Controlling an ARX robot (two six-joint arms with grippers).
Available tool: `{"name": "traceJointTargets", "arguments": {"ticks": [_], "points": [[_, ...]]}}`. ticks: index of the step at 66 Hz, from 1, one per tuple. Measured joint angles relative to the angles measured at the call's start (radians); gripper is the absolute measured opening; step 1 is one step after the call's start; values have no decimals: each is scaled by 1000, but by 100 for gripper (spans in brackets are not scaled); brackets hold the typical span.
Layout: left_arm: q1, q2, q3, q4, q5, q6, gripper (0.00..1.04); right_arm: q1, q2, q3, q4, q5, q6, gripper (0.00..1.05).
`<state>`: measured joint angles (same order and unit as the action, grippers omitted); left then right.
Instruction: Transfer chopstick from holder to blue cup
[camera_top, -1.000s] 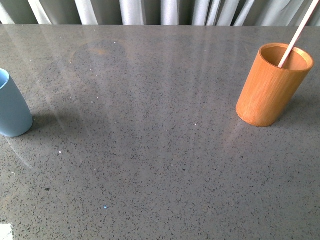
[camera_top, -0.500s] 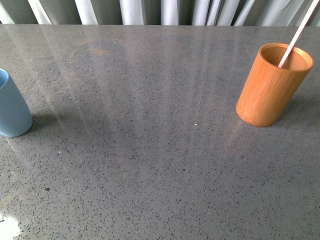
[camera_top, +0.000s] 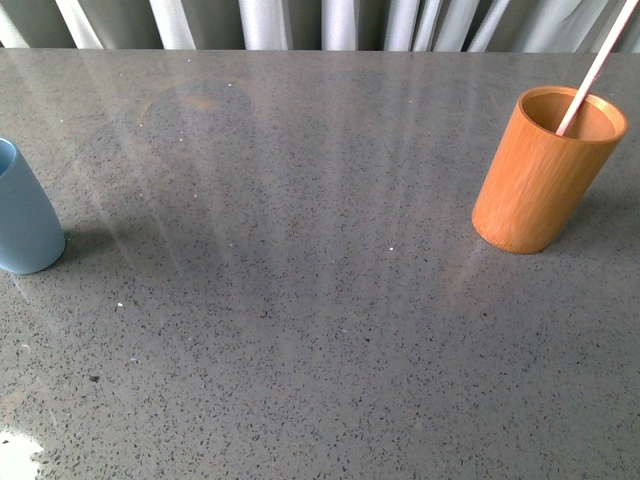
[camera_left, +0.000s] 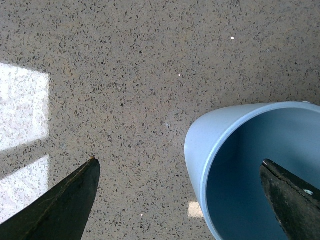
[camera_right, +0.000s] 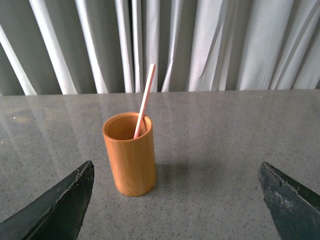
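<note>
The orange-brown holder (camera_top: 545, 167) stands at the right of the grey table, with one pale pink-white chopstick (camera_top: 598, 66) leaning out of it. The blue cup (camera_top: 22, 213) stands at the far left edge. Neither arm shows in the front view. In the left wrist view my open left gripper (camera_left: 180, 170) hangs just above the blue cup (camera_left: 235, 165), one finger over its mouth, the other over bare table. In the right wrist view my open right gripper (camera_right: 176, 172) faces the holder (camera_right: 130, 152) and chopstick (camera_right: 145, 100) from a distance.
Grey speckled table (camera_top: 300, 280) spans the front view. Pale curtains (camera_top: 330, 22) hang behind its far edge. A bright light patch (camera_top: 15, 455) lies on the table at the front left corner.
The bright patch at the front left corner has shifted slightly. The cup, holder and chopstick have not moved.
</note>
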<state>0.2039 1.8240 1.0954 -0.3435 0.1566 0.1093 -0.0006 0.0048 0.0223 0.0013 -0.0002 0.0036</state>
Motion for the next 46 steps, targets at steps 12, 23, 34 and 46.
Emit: {"name": "traceJointTargets", "arguments": {"ticks": [12, 23, 34, 46], "points": [[-1, 16, 13, -13, -8, 5, 96, 0, 0, 0, 0, 0, 0, 96], [-5, 24, 19, -26, -20, 20, 79, 0, 0, 0, 0, 0, 0, 96], [-11, 30, 21, -35, -28, 33, 56, 0, 0, 0, 0, 0, 0, 96], [-19, 42, 22, -46, -30, 36, 29, 0, 0, 0, 0, 0, 0, 96]]}}
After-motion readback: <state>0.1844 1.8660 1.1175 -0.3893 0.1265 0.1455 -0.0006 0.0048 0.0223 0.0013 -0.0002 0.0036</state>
